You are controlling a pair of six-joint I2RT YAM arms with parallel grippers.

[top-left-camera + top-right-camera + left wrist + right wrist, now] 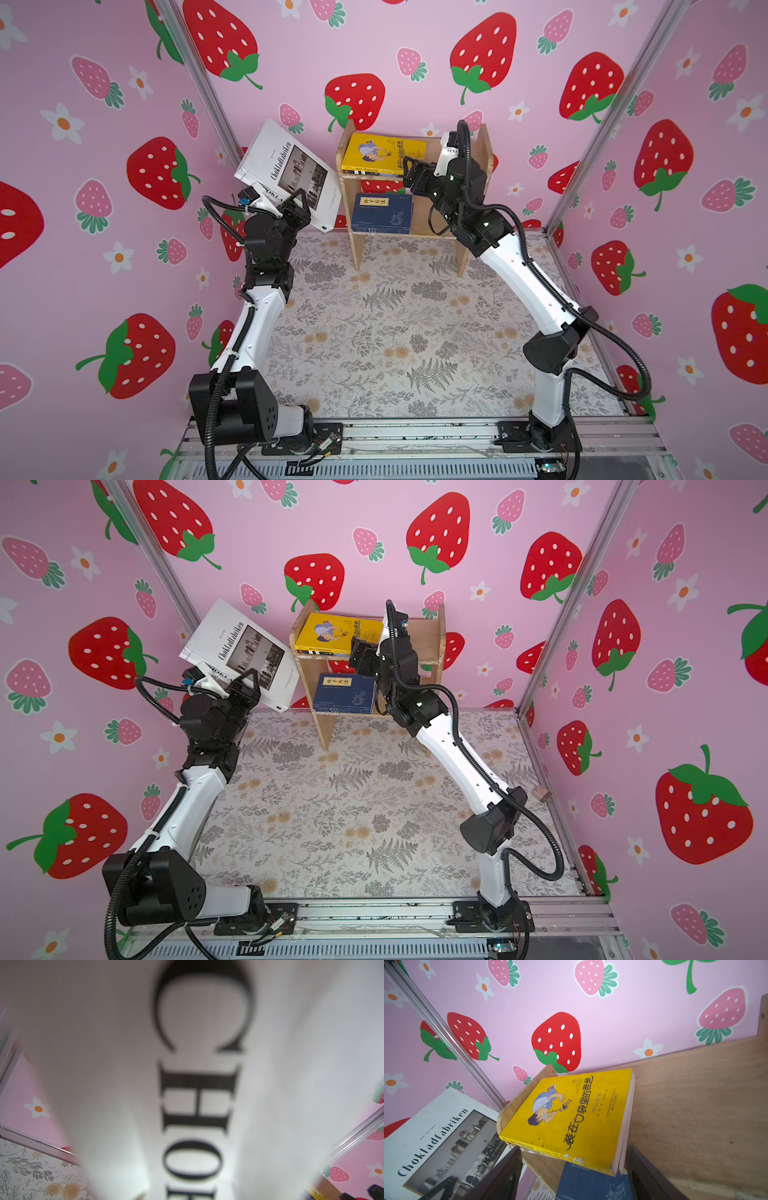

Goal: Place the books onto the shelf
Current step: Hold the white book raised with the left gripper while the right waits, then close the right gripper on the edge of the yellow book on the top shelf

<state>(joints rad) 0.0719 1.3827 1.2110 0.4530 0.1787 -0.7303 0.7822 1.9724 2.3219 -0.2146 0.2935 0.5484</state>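
Books lie flat at the left ends of both tiers of the shelf [485,149]: a yellow book [384,151] tops a small stack on the upper tier, and navy books [382,212] are stacked on the lower. Just outside the shelf's left side panel, the left gripper [300,198] clamps 1 thick white book [282,166] by its lower edge. It is held tilted in the air above the table's [374,332] far-left corner, probably waiting its turn. The right gripper [411,166], jaws apart and empty, hovers at the yellow book's near right corner, likely to nudge that stack and make room.
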